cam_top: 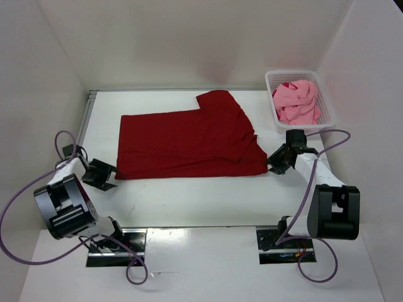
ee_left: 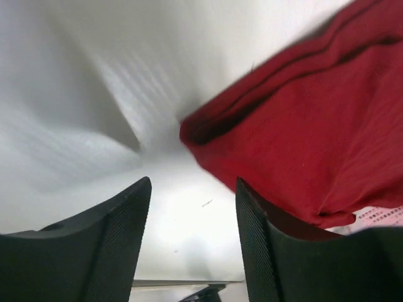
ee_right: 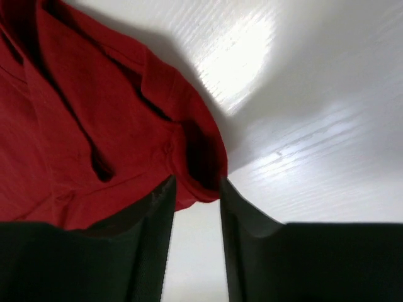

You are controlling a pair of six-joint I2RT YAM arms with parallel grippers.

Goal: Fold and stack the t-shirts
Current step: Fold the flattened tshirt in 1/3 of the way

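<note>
A dark red t-shirt [cam_top: 182,141] lies flat and folded over in the middle of the white table, one sleeve sticking out at the back. My left gripper [cam_top: 108,176] rests at the shirt's near left corner. In the left wrist view it [ee_left: 192,184] is open with only bare table between the fingers, and the red cloth [ee_left: 302,138] lies just ahead and to the right. My right gripper [cam_top: 272,165] sits at the near right corner. It [ee_right: 196,189] is open, and the tip of the red hem [ee_right: 94,113] reaches just between its fingertips. A light pink t-shirt [cam_top: 296,100] lies crumpled in the basket.
The white lattice basket [cam_top: 300,73] stands at the back right corner, just beyond the right arm. White walls enclose the table on the left, back and right. Purple cables loop off both arm bases at the near edge.
</note>
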